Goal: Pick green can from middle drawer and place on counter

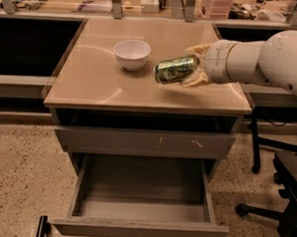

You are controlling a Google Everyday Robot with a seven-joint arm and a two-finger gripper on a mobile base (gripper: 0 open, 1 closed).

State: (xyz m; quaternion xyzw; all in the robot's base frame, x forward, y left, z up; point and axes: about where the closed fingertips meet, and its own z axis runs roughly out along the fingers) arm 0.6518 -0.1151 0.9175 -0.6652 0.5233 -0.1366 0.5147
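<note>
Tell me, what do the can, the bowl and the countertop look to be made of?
The green can, held sideways over the counter by the end effector, looks like thin metal: shiny green-and-silver glints. The white bowl seems glazed ceramic or plastic, smooth. The counter looks like glossy beige laminate, reflecting light.

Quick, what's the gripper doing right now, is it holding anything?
The gripper: closed on the green can, held on its side over the counter, right of the white bowl.
</note>
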